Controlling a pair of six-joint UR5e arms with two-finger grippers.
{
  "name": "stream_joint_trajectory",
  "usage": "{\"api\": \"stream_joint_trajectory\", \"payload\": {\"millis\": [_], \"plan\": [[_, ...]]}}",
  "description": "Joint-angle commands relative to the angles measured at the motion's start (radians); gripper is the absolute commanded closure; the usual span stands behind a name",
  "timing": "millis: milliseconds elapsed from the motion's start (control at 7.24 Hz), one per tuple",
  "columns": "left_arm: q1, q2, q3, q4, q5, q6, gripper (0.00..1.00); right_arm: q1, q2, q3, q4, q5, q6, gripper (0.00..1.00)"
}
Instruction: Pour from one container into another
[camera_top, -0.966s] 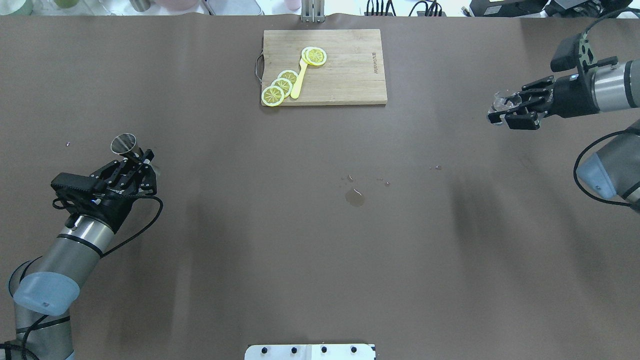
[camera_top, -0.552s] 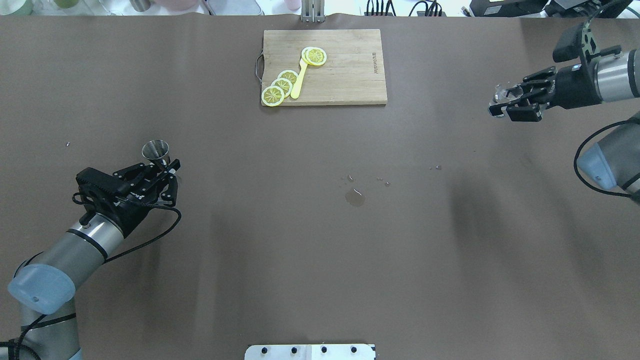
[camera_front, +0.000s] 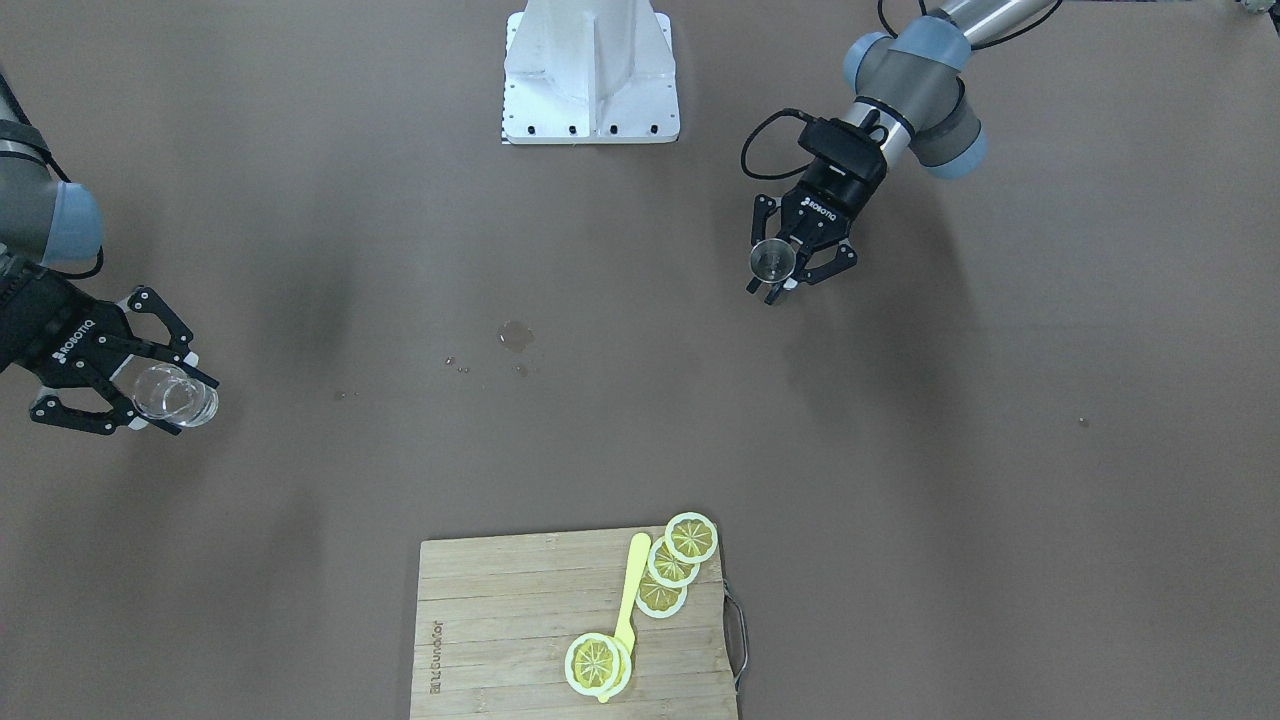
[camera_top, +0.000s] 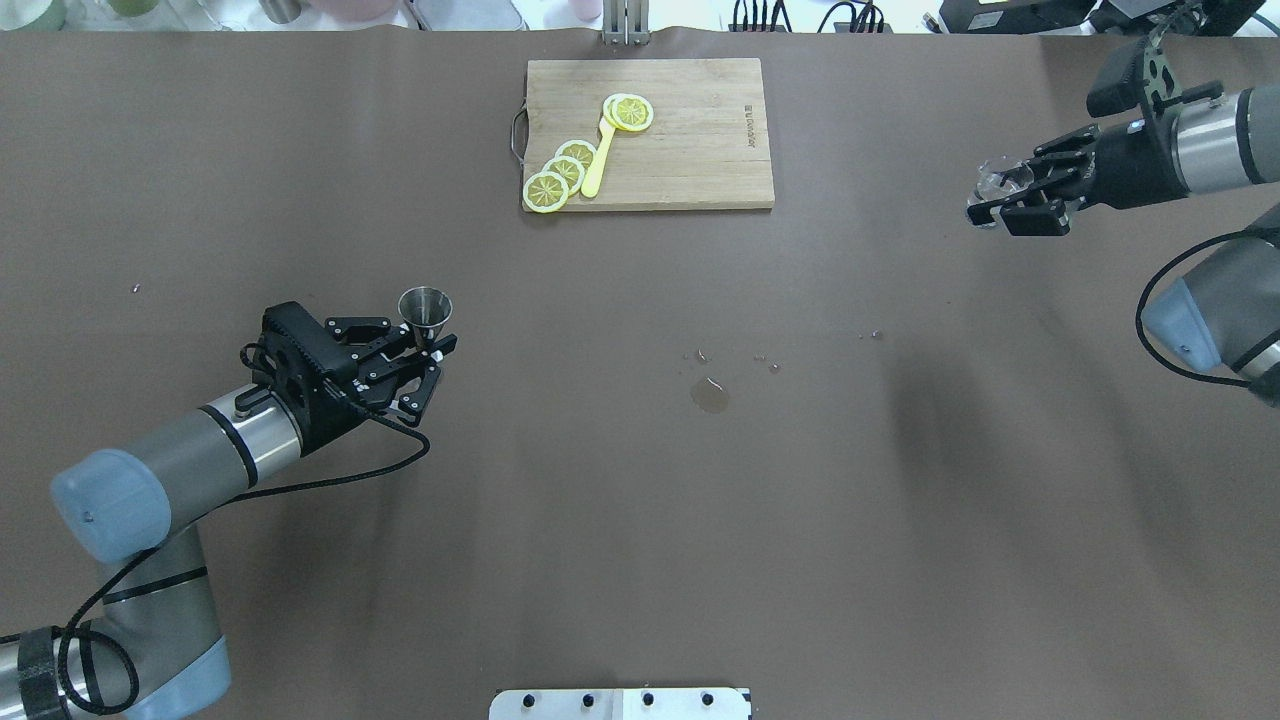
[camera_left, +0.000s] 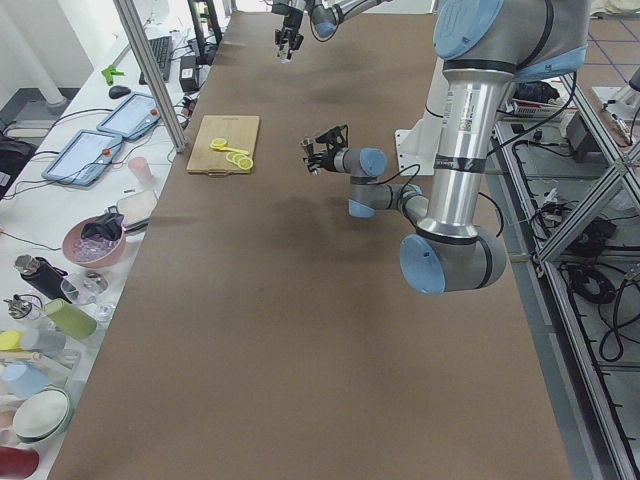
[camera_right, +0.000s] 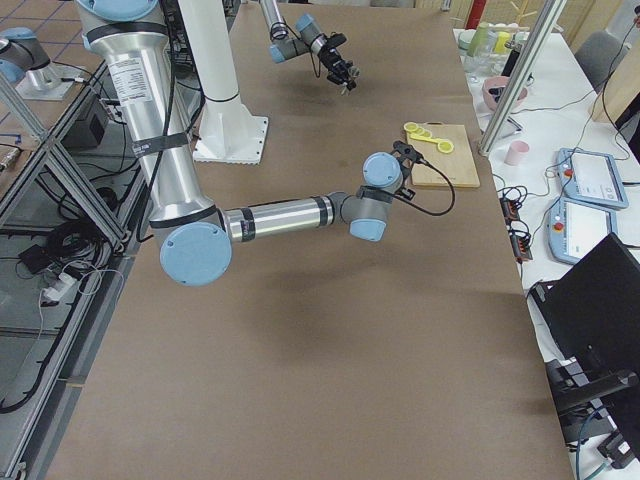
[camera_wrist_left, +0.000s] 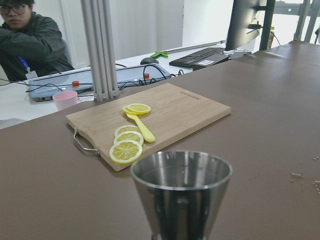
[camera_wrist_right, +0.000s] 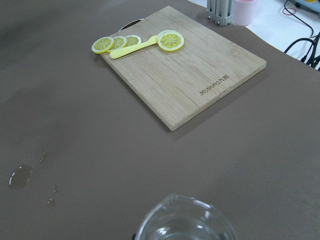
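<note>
**Jigger carried inward, glass held at the far right**

The steel jigger (camera_top: 425, 305) has travelled well toward the middle of the surface (camera_top: 640, 520) over the last second, from a spot near the robot's left edge. It now sits roughly level with the small puddle (camera_top: 709, 395), though still well apart from it. The left end effector (camera_top: 432, 352) has swung with it, its fingers closed on the narrow waist and lower cone. The clear glass (camera_top: 993, 180) has drifted only slightly, toward the far edge. The right end effector (camera_top: 998, 200) is clamped around its sides.

The jigger is brushed grey metal: two cones meeting at a pinched waist, with a thin round rim. Its long axis stands upright, with the open upper cone facing up. The left wrist view shows that mouth level and the inside wall shiny. Whether it holds liquid cannot be told. The glass is short, thick-walled and colourless, mouth upward, held above the brown surface near the robot's right edge.

Farther out, a pale wooden cutting board (camera_top: 690, 140) with a wire handle lies where it did before. It carries yellow lemon slices (camera_top: 560, 172) and a yellow spoon (camera_top: 598, 160). A few droplets (camera_top: 765, 362) lie scattered near the puddle.
</note>
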Motion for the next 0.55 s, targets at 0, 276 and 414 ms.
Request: {"api": "stream_joint_trajectory", "payload": {"millis": [0, 276, 414], "plan": [[-0.071, -0.101, 0.046, 0.050, -0.180, 0.098, 1.00, -0.015, 0.003, 0.004, -0.015, -0.023, -0.041, 1.00], [-0.141, -0.250, 0.190, 0.050, -0.332, 0.146, 1.00, -0.051, 0.017, 0.001, -0.022, -0.049, -0.043, 1.00], [-0.170, -0.313, 0.248, 0.052, -0.407, 0.187, 1.00, -0.055, 0.053, 0.004, -0.089, -0.047, -0.044, 1.00]]}}
